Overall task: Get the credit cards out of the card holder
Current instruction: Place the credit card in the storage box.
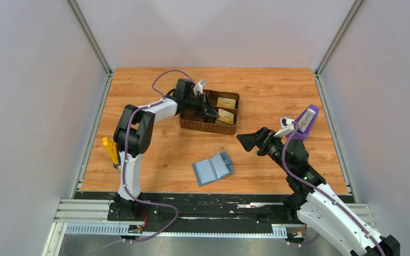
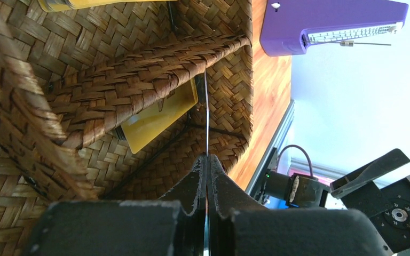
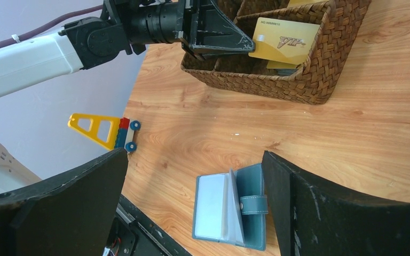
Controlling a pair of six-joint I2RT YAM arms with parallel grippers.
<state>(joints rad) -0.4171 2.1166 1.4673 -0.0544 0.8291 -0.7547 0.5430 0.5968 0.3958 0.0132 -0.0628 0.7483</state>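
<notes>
Lying in the woven tray [image 1: 208, 128] are credit cards [image 1: 226, 103].

The flat rectangular plastic credit cards [image 1: 226, 116] are gold-yellow, and one of them carries dark "VIP" lettering. The small bifold card holder [image 1: 212, 169] is dark teal outside and paler blue inside. The rectangular divided basket tray [image 1: 205, 127] is brown with a herringbone weave. The wedge-shaped plastic metronome [image 1: 307, 120] is purple with a white scale. The triangular toy block piece [image 3: 104, 129] is yellow and red with blue wheels. The wooden table [image 1: 155, 154] shows an orange-brown grain.
</notes>
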